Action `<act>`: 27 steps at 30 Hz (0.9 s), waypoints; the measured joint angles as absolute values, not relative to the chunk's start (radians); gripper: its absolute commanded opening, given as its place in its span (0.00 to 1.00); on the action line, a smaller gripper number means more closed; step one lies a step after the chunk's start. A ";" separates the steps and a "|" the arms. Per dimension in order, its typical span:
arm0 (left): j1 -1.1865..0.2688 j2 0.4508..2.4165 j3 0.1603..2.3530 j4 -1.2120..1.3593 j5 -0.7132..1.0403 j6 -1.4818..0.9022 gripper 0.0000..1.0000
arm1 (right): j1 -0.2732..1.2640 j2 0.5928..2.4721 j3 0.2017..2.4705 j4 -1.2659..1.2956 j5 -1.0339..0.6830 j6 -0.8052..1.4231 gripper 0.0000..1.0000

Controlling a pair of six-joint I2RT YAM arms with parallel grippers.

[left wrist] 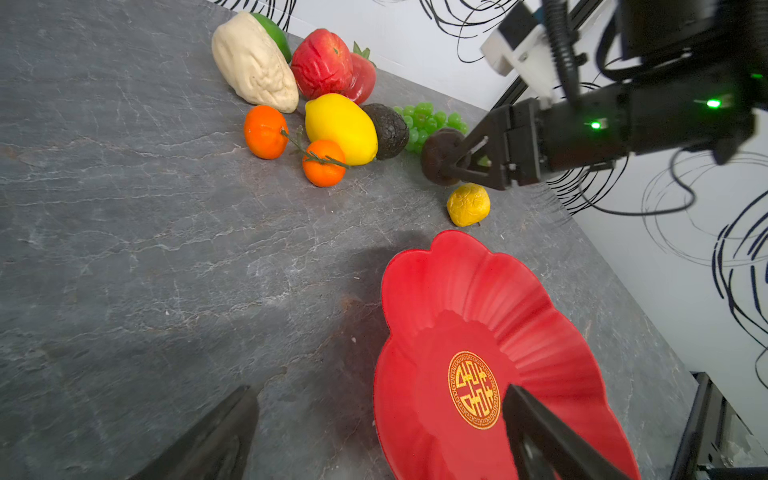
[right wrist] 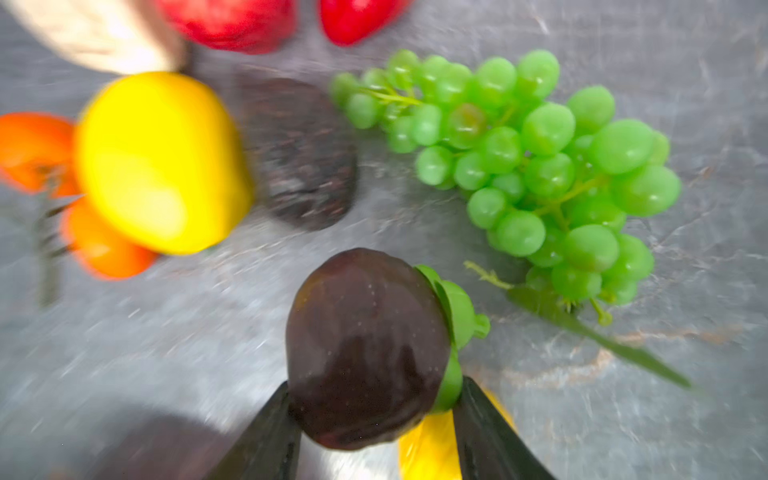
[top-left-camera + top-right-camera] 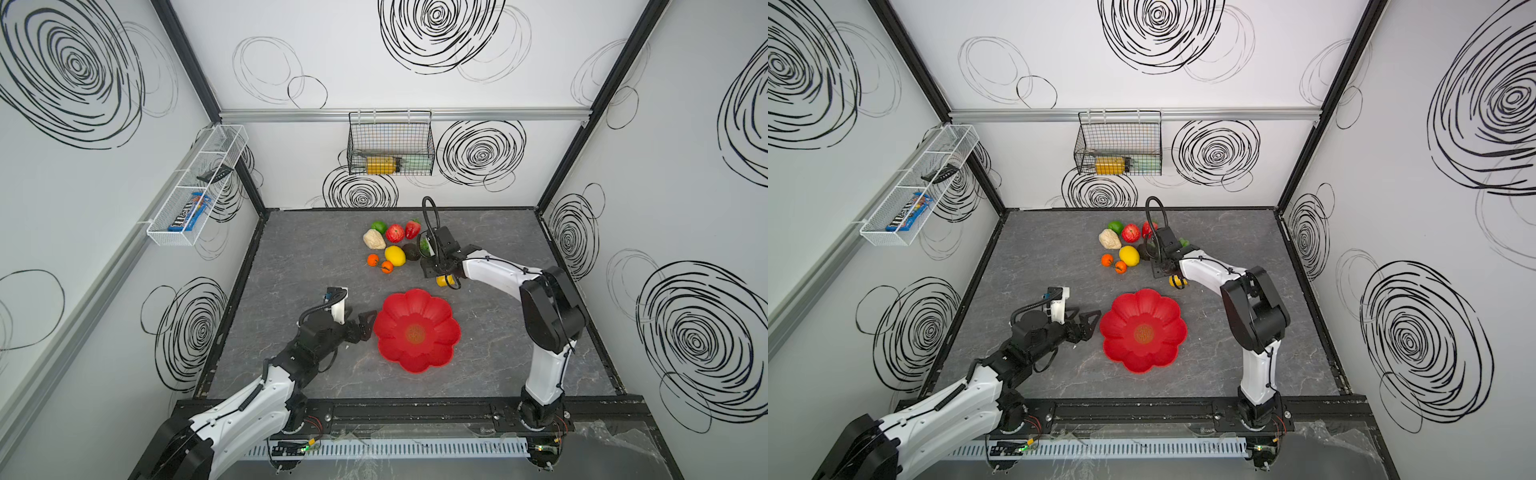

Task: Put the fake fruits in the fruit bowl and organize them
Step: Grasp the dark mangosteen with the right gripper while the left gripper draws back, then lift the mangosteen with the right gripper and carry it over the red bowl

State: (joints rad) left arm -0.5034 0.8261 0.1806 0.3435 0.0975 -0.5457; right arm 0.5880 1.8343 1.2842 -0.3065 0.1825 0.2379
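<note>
the right fingers (image 2: 266,436) grip a dark fruit (image 2: 365,349) near the grape bunch (image 2: 540,166). the left fingers (image 1: 536,432) gape beside the fruit bowl (image 1: 478,282).

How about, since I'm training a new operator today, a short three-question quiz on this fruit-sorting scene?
1. True or false: the fruit bowl already holds a fruit.
2. Pick one: the right gripper is shut on A) nothing, B) a dark round fruit, C) the bowl's rim.
3. Fill the gap: the jaws of the left gripper stand ____.
Key: 1 false; 2 B; 3 open.
</note>
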 measured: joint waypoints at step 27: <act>-0.427 1.203 0.795 -0.211 0.615 -0.545 0.99 | 1.014 1.334 0.725 0.252 0.318 -0.059 0.56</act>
